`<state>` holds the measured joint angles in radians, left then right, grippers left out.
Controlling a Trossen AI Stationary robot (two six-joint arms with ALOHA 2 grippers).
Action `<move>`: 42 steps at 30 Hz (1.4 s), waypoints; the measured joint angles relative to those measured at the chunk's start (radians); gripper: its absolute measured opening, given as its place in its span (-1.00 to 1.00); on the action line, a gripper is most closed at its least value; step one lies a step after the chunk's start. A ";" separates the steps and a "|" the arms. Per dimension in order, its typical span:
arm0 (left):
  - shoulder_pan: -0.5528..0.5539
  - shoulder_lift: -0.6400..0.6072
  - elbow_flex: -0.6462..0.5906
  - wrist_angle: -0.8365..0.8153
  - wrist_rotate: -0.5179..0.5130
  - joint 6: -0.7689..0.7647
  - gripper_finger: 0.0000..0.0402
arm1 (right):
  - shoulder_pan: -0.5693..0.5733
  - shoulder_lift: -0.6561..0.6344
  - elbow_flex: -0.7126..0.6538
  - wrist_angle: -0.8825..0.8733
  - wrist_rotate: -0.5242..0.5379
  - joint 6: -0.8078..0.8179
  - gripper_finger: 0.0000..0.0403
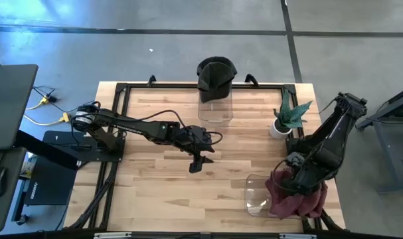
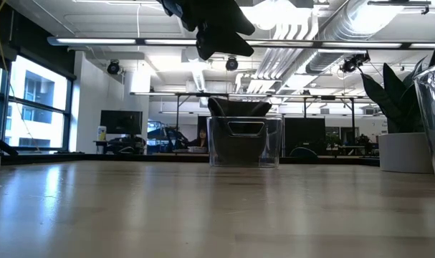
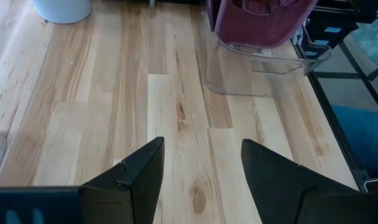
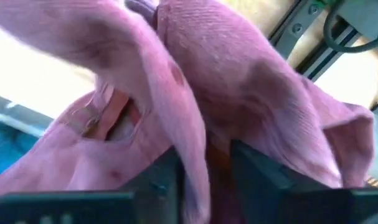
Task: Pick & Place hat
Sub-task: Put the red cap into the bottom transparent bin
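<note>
Bare table [image 1: 155, 179] centre lies free; clear bins [image 1: 216, 106] and plant [image 1: 284, 119] flank it.

Open office — ceiling strip lights [image 2: 203, 43], windows [image 2: 31, 107], grey floor [image 1: 155, 46].

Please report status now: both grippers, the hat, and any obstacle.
Left gripper open, empty, above table middle. Right gripper at maroon hat, fabric between its fingers, over clear container. Nothing in the way seen.

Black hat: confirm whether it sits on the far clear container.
Yes: the black hat rests atop the clear container at the table's far edge.
</note>
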<state>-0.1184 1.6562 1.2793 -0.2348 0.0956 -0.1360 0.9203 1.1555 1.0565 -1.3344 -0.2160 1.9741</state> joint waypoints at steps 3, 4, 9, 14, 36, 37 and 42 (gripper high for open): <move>0.000 0.000 0.000 0.000 0.000 0.000 0.03 | 0.000 -0.025 0.032 -0.023 0.008 0.003 -0.30; 0.000 0.000 0.000 0.000 0.000 0.000 0.03 | 0.000 -0.030 0.039 -0.033 0.017 0.001 -0.26; 0.000 0.000 0.000 0.000 0.001 0.000 0.03 | 0.000 -0.042 0.044 -0.039 -0.037 -0.007 -0.17; 0.000 0.000 0.001 0.000 0.001 0.000 0.03 | 0.000 -0.055 0.073 -0.068 -0.001 0.006 -0.18; 0.000 0.001 0.002 0.001 0.001 -0.004 0.03 | -0.063 0.174 0.269 -0.019 0.093 -0.254 -0.62; 0.000 0.001 0.002 0.001 0.001 -0.004 0.03 | -0.072 0.192 0.269 -0.066 0.036 -0.266 -0.66; 0.000 0.001 0.002 0.000 0.001 -0.026 0.03 | -0.083 0.202 0.270 -0.096 0.050 -0.320 -0.84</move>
<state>-0.1184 1.6570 1.2808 -0.2344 0.0967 -0.1621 0.8375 1.3570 1.3262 -1.4308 -0.1664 1.6537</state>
